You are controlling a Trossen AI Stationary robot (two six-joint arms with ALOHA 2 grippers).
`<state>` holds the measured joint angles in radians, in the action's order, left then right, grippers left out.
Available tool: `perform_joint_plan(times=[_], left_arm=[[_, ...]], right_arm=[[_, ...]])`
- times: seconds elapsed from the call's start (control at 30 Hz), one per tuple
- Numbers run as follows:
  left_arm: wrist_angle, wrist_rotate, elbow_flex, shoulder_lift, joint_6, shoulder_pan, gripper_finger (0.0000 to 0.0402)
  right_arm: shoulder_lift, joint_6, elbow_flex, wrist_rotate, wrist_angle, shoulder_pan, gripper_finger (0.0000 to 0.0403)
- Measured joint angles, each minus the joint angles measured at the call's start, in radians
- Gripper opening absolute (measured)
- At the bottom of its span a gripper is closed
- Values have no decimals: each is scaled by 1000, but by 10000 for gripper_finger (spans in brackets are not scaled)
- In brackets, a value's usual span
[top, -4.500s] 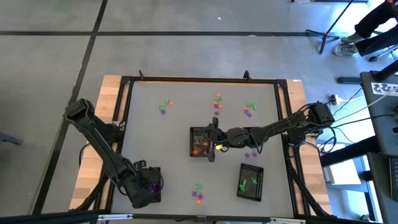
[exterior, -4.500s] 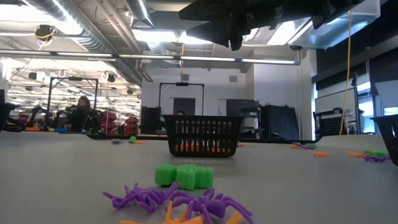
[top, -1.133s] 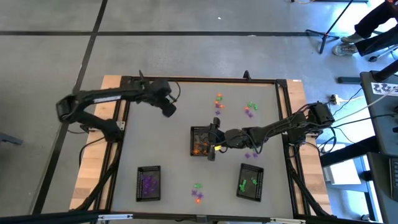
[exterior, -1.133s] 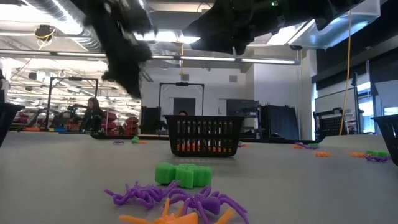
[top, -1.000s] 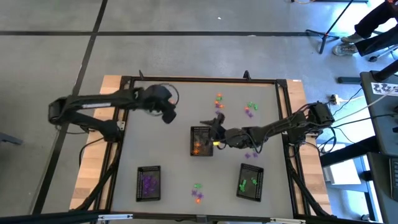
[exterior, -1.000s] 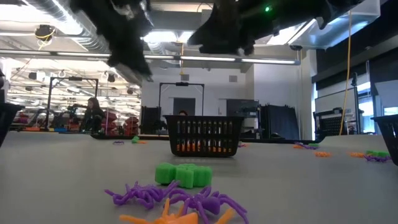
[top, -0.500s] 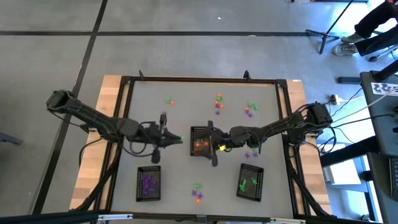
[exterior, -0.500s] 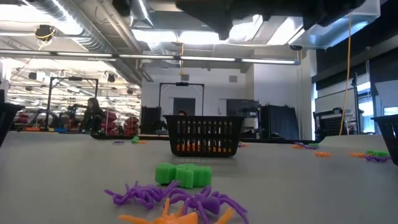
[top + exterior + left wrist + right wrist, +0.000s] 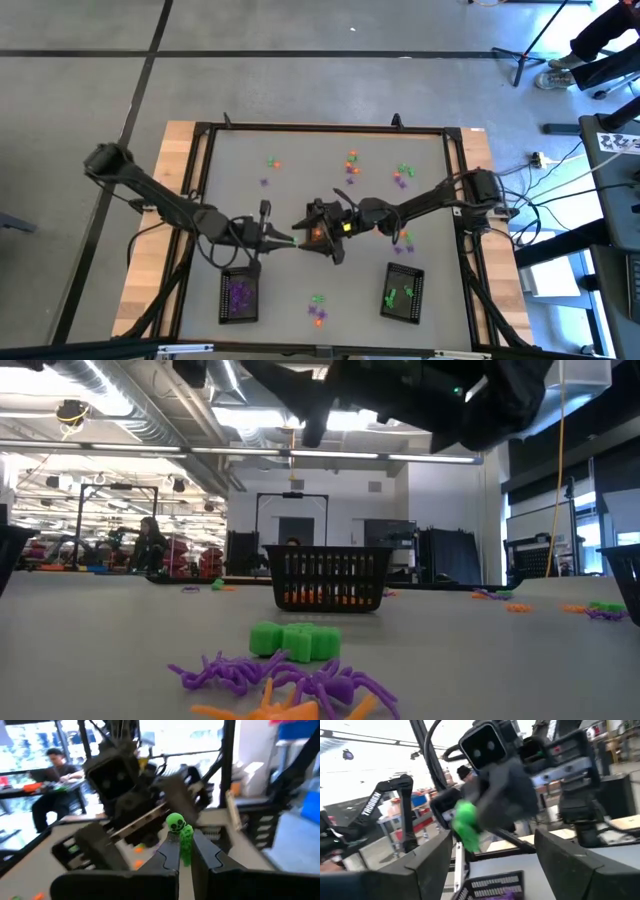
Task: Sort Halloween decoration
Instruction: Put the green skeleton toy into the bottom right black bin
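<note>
Over the middle of the tabletop, the left gripper [image 9: 181,851] pinches a small green skull figure [image 9: 179,834] by its lower body. The right gripper [image 9: 492,851], fingers spread wide, faces it. The trinket looks light, rigid and slippery, best gripped across its narrow torso.

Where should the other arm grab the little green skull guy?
Probably grab the skull guy by its round head, coming from the side facing the left end effector. Its body is pinched between that end effector's fingers, so only the head sticks out free. The right end effector is open opposite it.
</note>
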<state>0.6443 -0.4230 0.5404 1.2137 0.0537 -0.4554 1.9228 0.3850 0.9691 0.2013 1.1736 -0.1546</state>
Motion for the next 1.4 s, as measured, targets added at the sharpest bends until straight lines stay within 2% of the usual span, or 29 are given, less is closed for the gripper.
perform_joint_plan(times=[0.17, 0.37, 0.67, 0.93, 1.13, 1.4], left_arm=[[-6, -49, 0, 42, 16, -22, 1], [-7, -101, 0, 44, 69, -53, 1], [3, -147, 0, 44, 249, -85, 1], [23, -144, 9, 44, 400, -91, 1], [19, -144, 13, 45, 405, -96, 1], [62, -188, 14, 127, 424, -104, 1]], right_arm=[[23, 26, 32, 38, -3, -3, 282], [23, 95, 33, 37, -2, -2, 282], [23, 229, 33, 9, -8, -2, 282], [23, 239, 33, -8, -17, -2, 282], [23, 239, 33, -8, -17, -2, 282], [23, 282, 33, -30, -68, -4, 282]])
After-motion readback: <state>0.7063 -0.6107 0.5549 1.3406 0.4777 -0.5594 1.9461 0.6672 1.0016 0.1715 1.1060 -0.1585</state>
